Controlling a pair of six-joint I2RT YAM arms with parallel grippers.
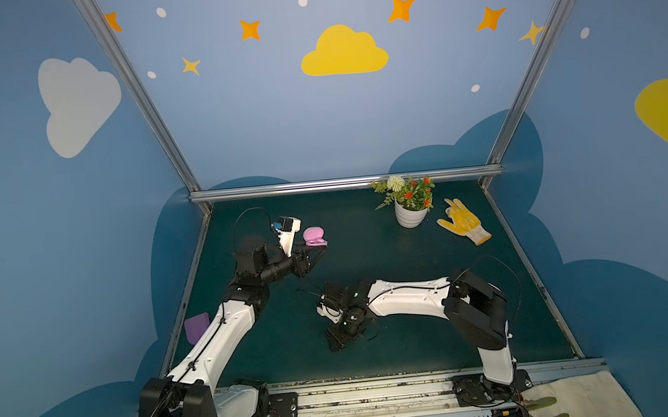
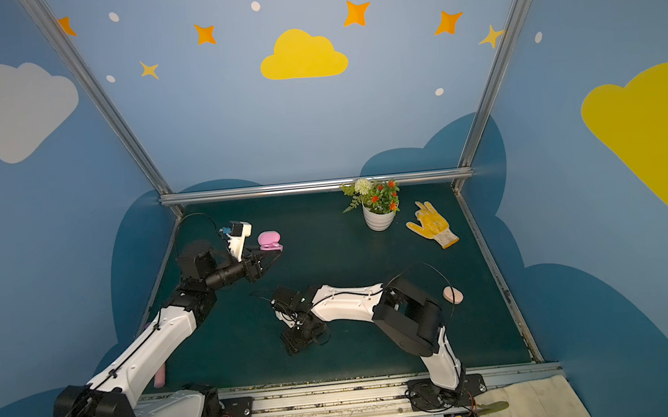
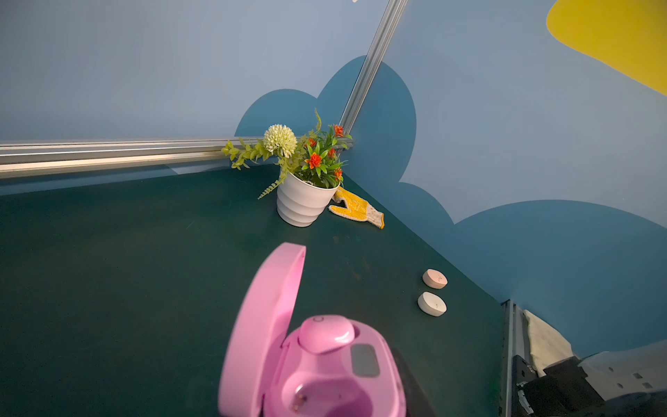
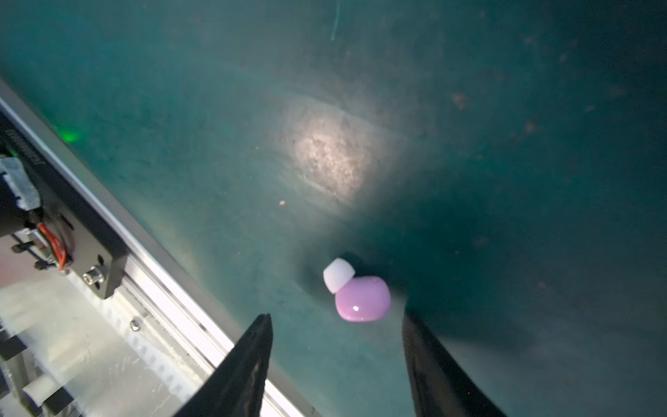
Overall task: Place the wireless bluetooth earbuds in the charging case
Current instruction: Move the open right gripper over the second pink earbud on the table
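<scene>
Halfway there: one pink earbud point(image 3: 326, 334) sits in the open charging case point(image 3: 364, 361) held by the left tool point(image 1: 316, 249). The right tool point(image 4: 336, 317), spread, hovers by the loose earbud point(image 4: 362, 299) on the tabletop point(image 4: 180, 144).

Glossy plastic earbud point(image 4: 362, 299), smooth plastic case point(image 3: 265, 321)

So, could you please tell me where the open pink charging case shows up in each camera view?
In both top views: the pink charging case sits at the back left, lid raised.
Left wrist: close up in the foreground, with one earbud seated inside.
Right wrist: not in it.
Shared landmark: the white flower pot, visible in every view except the right wrist.
</scene>
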